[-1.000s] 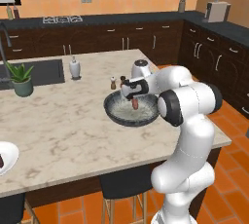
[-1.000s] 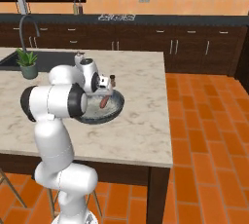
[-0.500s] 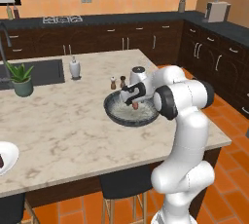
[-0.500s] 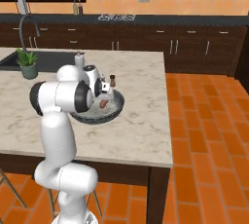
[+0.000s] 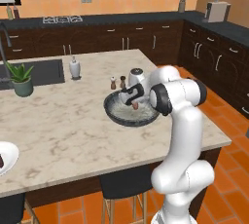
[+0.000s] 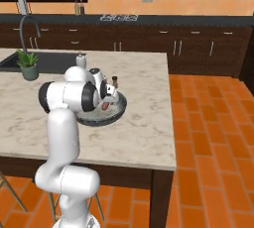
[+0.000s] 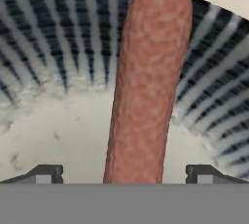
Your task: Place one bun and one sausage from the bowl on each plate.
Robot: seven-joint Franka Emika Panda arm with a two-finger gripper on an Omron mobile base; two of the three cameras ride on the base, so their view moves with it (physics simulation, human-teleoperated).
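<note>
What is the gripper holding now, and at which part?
Nothing is held. The gripper is open, its fingertips apart on both sides of the sausage in the bowl, not closed on it.

Mottled matt sausage (image 7: 146,82), ribbed bowl (image 7: 58,38)

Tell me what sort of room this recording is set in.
A home kitchen, rendered rather than real. A marble-topped island has a sink with a tap, dark cabinets run along the orange wall, and a stove top sits on the back counter.
</note>
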